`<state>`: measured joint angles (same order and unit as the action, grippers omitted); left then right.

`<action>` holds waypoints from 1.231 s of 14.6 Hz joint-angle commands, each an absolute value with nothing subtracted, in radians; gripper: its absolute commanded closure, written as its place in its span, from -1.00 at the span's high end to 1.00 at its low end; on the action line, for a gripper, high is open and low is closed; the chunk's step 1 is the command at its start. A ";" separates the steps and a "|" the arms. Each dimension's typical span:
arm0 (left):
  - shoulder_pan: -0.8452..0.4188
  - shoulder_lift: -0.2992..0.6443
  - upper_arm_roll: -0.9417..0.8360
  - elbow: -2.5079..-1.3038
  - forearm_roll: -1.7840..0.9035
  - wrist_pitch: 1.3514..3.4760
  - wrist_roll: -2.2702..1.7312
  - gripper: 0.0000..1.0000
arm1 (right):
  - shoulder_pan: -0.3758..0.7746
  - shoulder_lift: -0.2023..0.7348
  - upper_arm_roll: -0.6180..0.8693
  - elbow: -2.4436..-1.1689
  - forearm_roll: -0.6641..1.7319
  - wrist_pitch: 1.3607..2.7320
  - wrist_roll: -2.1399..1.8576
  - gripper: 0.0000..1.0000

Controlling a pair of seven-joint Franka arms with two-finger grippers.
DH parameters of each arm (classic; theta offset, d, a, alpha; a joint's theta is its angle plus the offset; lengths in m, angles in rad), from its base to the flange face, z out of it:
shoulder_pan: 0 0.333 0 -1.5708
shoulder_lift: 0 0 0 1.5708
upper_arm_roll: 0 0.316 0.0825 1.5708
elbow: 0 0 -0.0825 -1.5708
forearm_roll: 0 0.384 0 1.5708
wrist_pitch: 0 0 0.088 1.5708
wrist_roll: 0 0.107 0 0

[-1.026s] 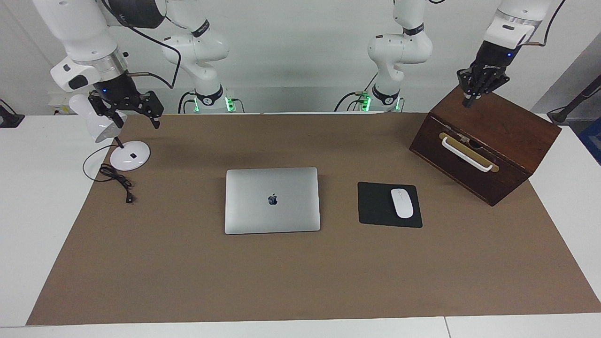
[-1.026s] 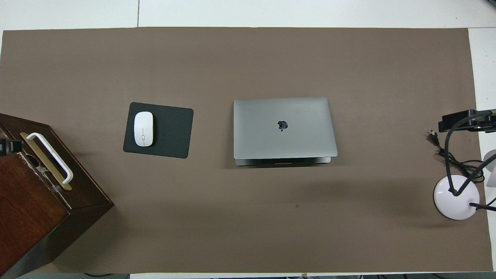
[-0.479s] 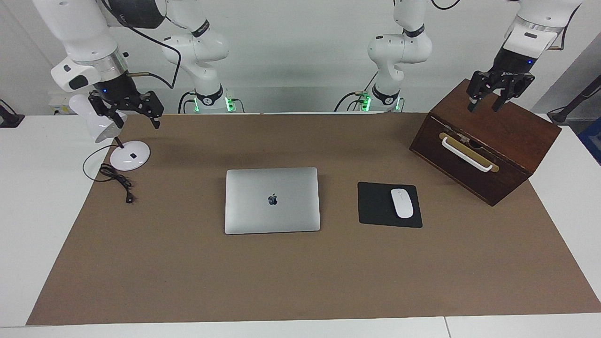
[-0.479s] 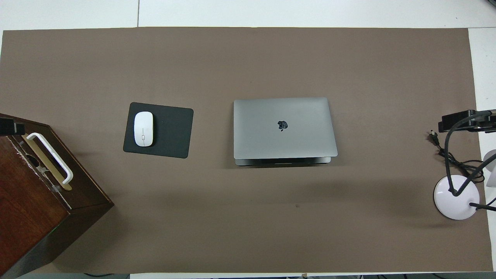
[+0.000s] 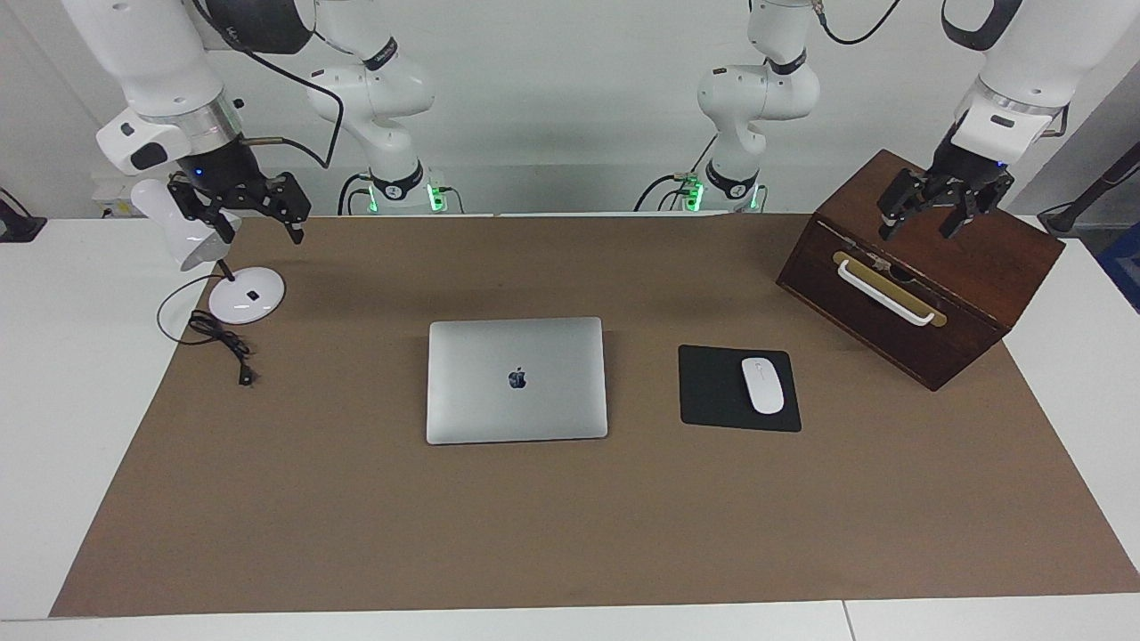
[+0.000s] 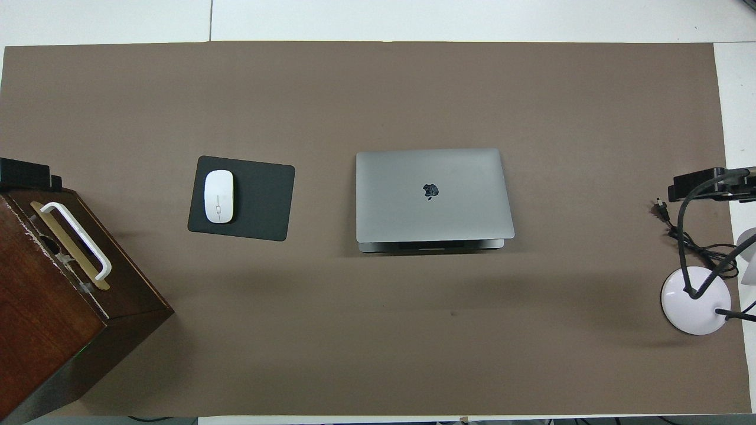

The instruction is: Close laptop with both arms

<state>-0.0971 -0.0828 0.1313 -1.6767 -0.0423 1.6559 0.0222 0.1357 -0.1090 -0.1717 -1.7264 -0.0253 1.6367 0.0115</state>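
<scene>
The laptop [image 5: 517, 380] stands partly open mid-desk. The left tool [image 5: 931, 224] hangs open over the wooden box [image 5: 926, 267]; the right tool [image 5: 258, 224] hangs open, seemingly above the lamp [image 5: 240, 298].

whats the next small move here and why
Probably just raise the left end effector clear of the wooden box and bring it toward the laptop. The laptop lid is still raised off its base, and the right end effector hangs open beside the desk lamp, touching nothing.
</scene>
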 commanded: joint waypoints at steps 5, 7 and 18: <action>-0.094 -0.104 0.121 -1.724 -0.025 1.646 0.011 1.00 | 0.124 -0.132 -0.166 -1.747 -0.023 1.638 -0.015 1.00; -0.095 -0.106 0.120 -1.721 -0.025 1.651 0.002 1.00 | 0.124 -0.130 -0.166 -1.747 -0.023 1.640 -0.017 1.00; -0.098 -0.118 0.113 -1.727 -0.017 1.646 0.009 1.00 | -0.061 -0.120 -0.011 -1.746 -0.023 1.641 -0.071 1.00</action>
<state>-0.0973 -0.0915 0.1135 -1.7000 -0.0419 1.6518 0.0181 -0.0429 -0.1096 -0.0223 -1.7276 -0.0252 1.6368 -0.0475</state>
